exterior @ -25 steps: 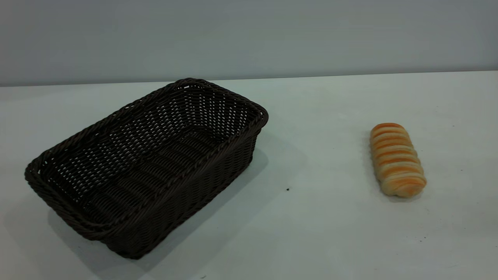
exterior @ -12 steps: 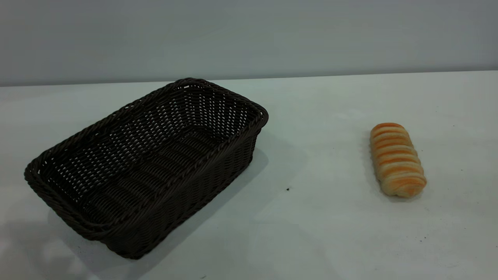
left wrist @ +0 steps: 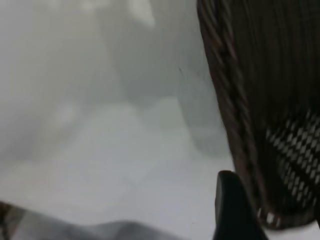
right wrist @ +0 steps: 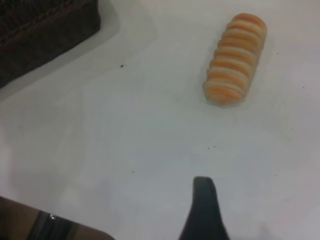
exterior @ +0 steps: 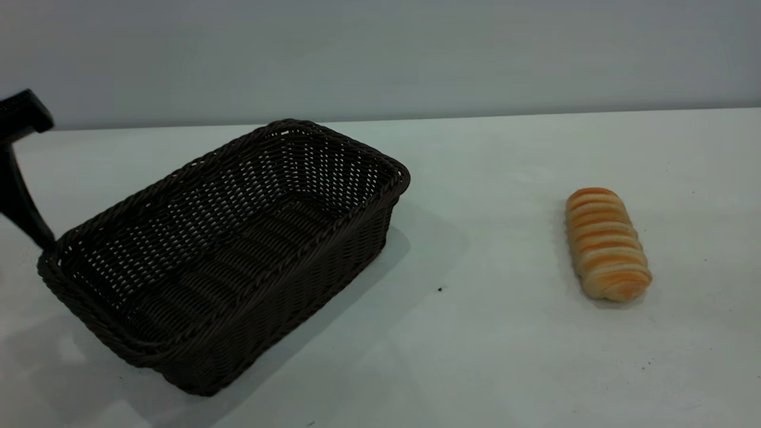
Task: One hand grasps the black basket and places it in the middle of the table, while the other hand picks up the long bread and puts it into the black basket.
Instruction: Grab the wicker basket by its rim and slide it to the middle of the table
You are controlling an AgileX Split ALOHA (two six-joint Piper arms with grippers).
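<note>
At the black basket's (exterior: 226,249) left corner your left gripper (exterior: 24,196) hovered, jaw state unclear; the long bread (exterior: 606,244) lay well apart.

You see the black basket (exterior: 226,249) on the table (exterior: 487,356); the long bread (exterior: 606,244) lies well to its right, the left gripper (exterior: 24,172) just beside its left corner.
</note>
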